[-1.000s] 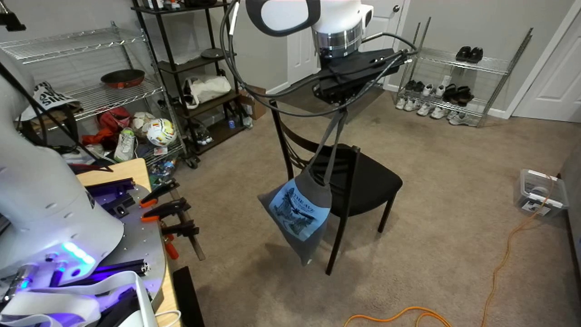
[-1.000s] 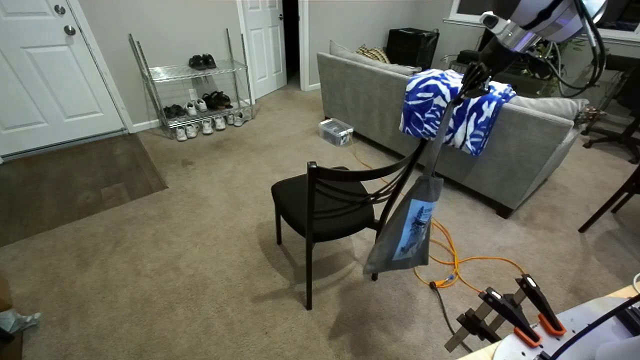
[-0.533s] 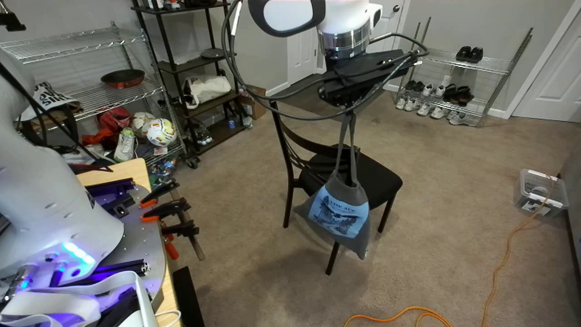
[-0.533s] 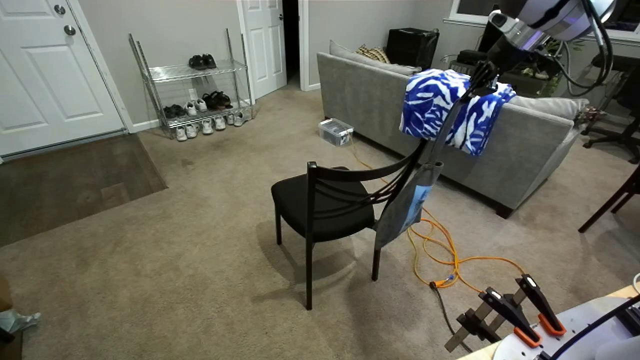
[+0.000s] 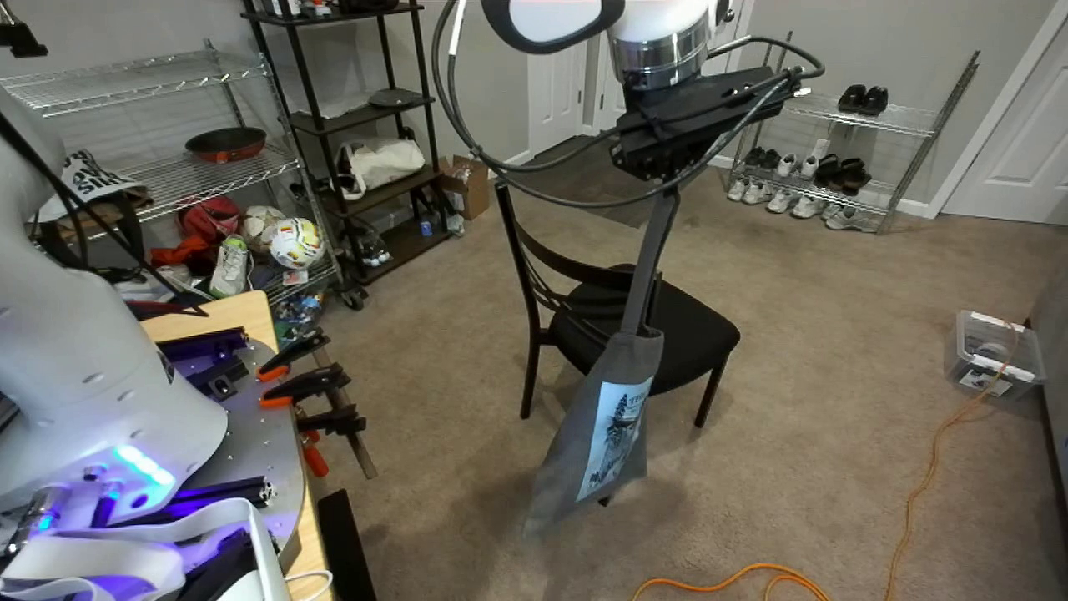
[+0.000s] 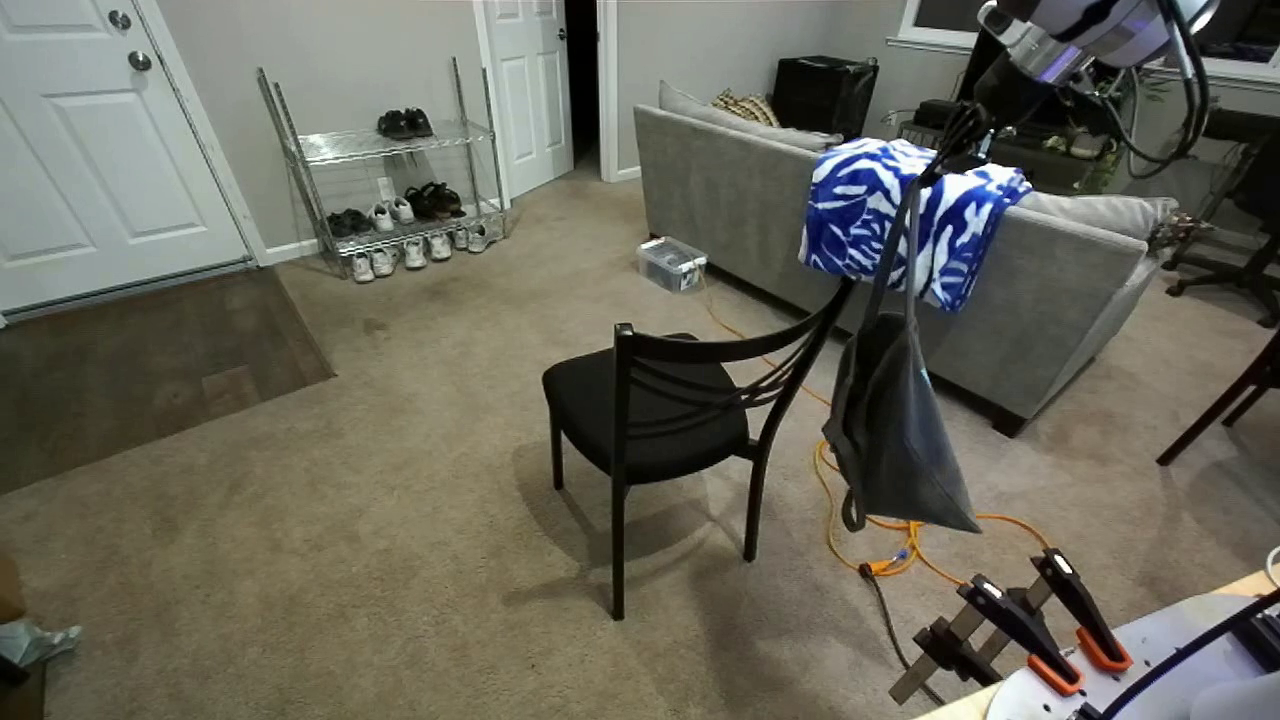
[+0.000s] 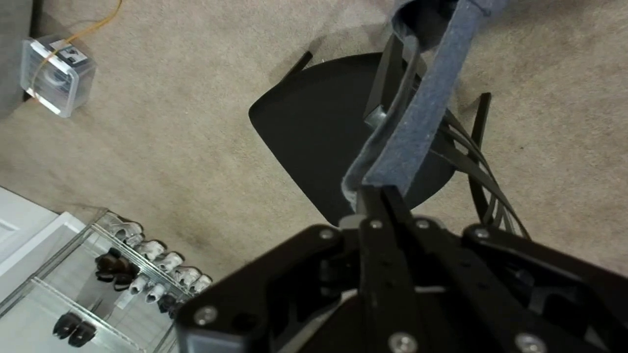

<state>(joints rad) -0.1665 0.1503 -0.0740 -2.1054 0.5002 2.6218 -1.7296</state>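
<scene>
- Far left in an exterior view, here's the white robot base [image 5: 104, 367], glowing blue on its metal plate [image 5: 260, 430], the wooden table [image 5: 224, 314] underneath
- Behind it, a wire shelf [image 5: 158, 75] carries a reddish pan [image 5: 225, 144], with a patterned ball [image 5: 297, 243] lower down
- Next across, black clamps [image 5: 304, 384] with orange pads sit at the table's edge
- Then a dark shelf unit [image 5: 413, 250], a white bag [image 5: 392, 164] on one of its tiers
- Into the middle, and there's the grey tote bag [image 5: 605, 434]: blue printed panel, hanging at a slant, held up by its straps [image 5: 648, 259]
- Right above it, the gripper [image 5: 665, 177] is closed on those straps, and the wrist view shows the fingertips [image 7: 369, 198] pressed together where the grey fabric enters
- Alongside stands the black chair [image 5: 697, 334], backrest toward the robot base, and in an exterior view a strip of carpet [image 6: 795, 470] shows between its back post and the grey tote bag
- Further right, a metal shoe rack [image 5: 914, 126] holds black shoes [image 5: 874, 100] on top and pale sneakers [image 5: 808, 207] along the bottom
- Far right, a clear plastic box [image 5: 989, 355] sits on the carpet, an orange cord [image 5: 909, 511] lying across it
</scene>
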